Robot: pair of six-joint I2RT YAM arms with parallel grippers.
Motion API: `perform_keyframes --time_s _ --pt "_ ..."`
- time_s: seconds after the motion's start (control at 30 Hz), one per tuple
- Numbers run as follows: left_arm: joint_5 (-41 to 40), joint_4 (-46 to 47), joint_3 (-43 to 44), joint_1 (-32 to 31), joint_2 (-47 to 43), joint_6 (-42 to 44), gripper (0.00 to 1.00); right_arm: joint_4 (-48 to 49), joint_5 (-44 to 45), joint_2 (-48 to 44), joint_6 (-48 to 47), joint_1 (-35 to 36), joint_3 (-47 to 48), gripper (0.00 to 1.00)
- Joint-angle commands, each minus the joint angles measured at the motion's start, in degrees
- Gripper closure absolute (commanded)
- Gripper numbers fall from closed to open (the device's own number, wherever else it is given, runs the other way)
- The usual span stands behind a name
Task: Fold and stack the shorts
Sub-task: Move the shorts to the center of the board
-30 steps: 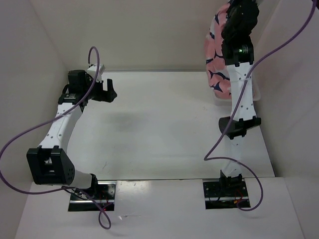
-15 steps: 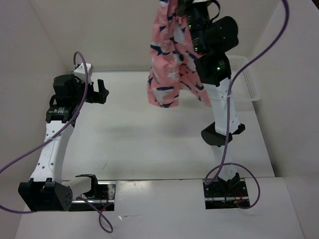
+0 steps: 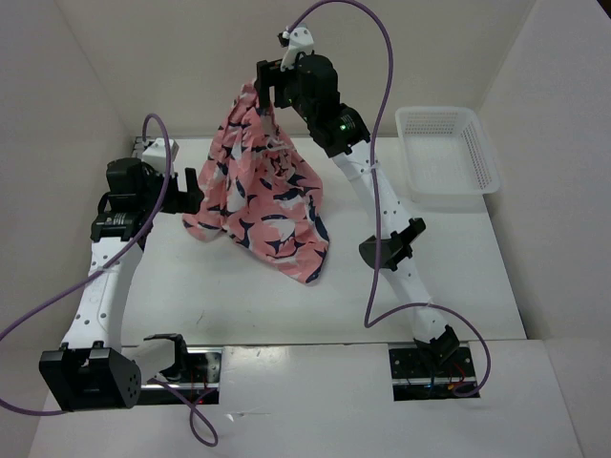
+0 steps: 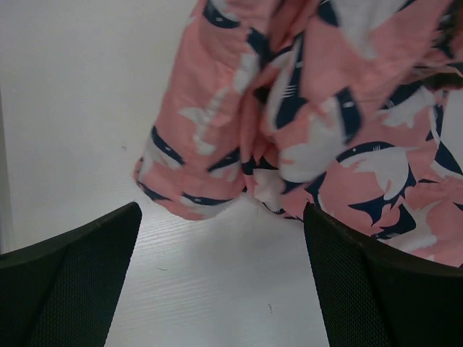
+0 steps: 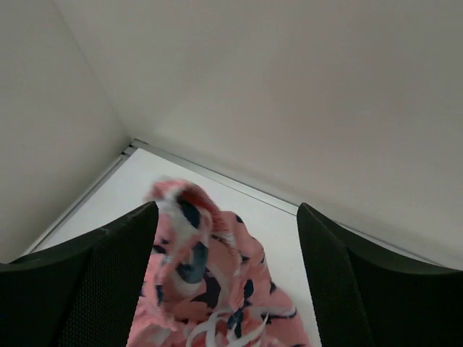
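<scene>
Right arm: reaches across to the far left-centre of the table (image 3: pixel 239 305). The right gripper (image 3: pixel 270 91) is raised well above the surface, at the peak of the shorts (image 3: pixel 263 205).

Right gripper state: in the wrist view its fingers (image 5: pixel 94 289) stand wide apart, with the top of the shorts (image 5: pixel 202 289) in the gap between them. The upper edge of the fabric is blurred, so it cannot be told whether the cloth touches either finger.

Shorts: they form a tall tent shape, narrow at the top by the right gripper and spreading wide below. The lower hem lies on the table, left of centre, and one corner trails toward the near right. The cloth is bunched and creased, not folded.

Left arm: at the left side of the table. The left gripper (image 3: pixel 188 189) is raised above the table, just beside the left lower edge of the shorts.

Left gripper state: its fingers (image 4: pixel 72 282) are spread open with nothing between them but bare table. The shorts (image 4: pixel 311 123) hang just ahead of the fingertips — whether the right-hand finger touches the cloth cannot be told.

Basket (image 3: pixel 437 112): white mesh, at the far right corner, well apart from the shorts.
</scene>
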Motion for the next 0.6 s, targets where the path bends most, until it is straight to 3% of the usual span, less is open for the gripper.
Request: perform_keyframes --time_s 0.0,0.2,0.4,0.47,0.57 --pt "-0.31 0.68 -0.8 -1.47 0.39 0.19 0.01 -1.42 1.63 -3.37 2.46 0.76 1.81 0.17" --pt "-1.37 0.68 -3.35 -2.71 0.39 0.19 0.01 -7.93 4.26 -4.6 2.46 0.76 1.81 0.01" --pt "-0.84 -0.46 -5.2 -4.55 -1.45 0.19 0.01 -15.56 8.75 -8.28 -0.09 2.6 1.81 0.01" --pt "0.64 -0.46 -6.59 -5.08 -1.98 0.19 0.01 -20.55 8.75 -10.39 -1.4 4.0 -2.39 0.01" --pt "1.36 -1.08 -8.0 -5.87 -4.0 0.19 0.01 -22.78 8.06 -19.17 -4.99 4.89 -18.36 0.01"
